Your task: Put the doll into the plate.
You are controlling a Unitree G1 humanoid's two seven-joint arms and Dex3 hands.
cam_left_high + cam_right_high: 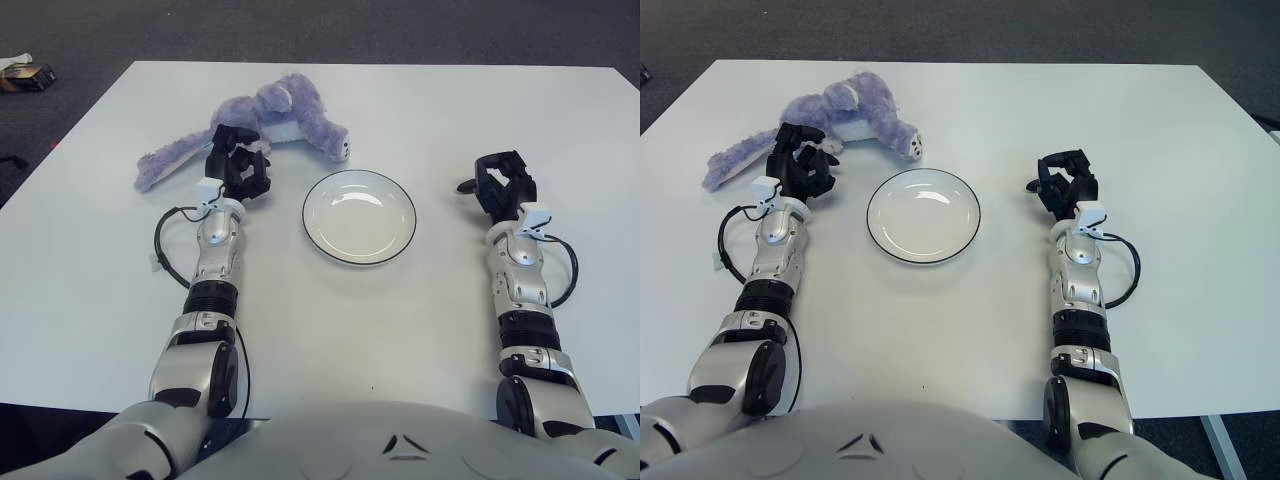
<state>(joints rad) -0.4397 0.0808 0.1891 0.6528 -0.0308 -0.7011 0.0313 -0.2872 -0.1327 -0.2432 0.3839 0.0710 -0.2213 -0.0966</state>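
A purple plush doll lies on the white table at the far left, its long limb stretching left and a foot toward the plate. A white plate with a dark rim sits empty at the table's middle. My left hand is just in front of the doll's body, fingers closed, touching or nearly touching it, holding nothing. My right hand shows to the right of the plate, fingers relaxed and empty.
A small dark box lies on the floor beyond the table's far left corner. Dark carpet surrounds the table. Cables loop beside both forearms.
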